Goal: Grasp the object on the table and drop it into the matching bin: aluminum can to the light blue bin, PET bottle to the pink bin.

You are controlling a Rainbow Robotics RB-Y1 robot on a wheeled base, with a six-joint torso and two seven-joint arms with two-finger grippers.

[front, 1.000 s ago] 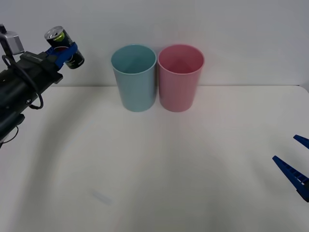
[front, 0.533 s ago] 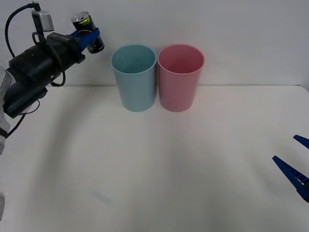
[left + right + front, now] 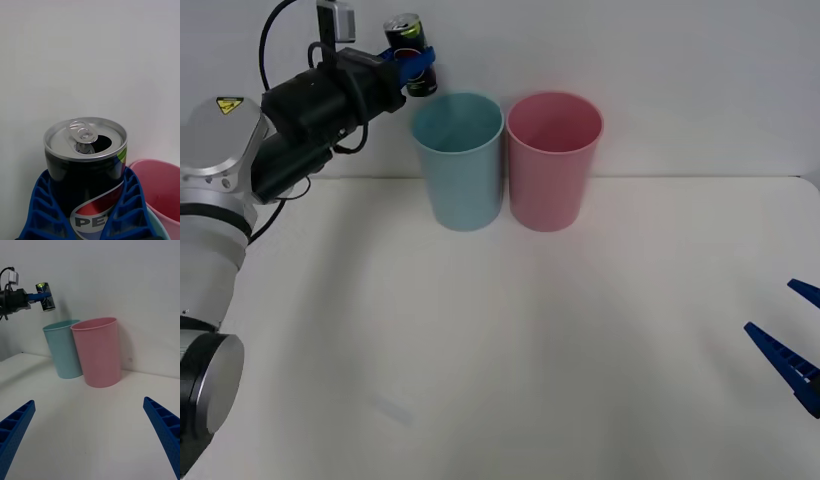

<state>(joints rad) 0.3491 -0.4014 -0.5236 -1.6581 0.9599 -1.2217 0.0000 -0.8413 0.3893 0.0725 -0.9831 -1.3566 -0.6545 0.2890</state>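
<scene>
While the left gripper (image 3: 412, 62) pinches the aluminum can (image 3: 408, 55) between its blue fingers (image 3: 41, 210), the can hangs in the air just above the light blue bin (image 3: 458, 160) — near that bin's rim on the side away from the pink bin (image 3: 553, 160) (opened top, tilted). Right gripper (image 3: 90, 435) — well apart from the light blue bin, well above the table (image 3: 580, 350), fingers spread wide.

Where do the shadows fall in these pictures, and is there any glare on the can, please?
Front view: soft shadow on the table below the left arm; the left tool holds the aluminum can beside the light blue bin. Right wrist view: faint shadows on the wall behind the can and the pink bin; the right tool waits open. Left wrist view: mild sheen on the can's silver top, no harsh glare.
</scene>
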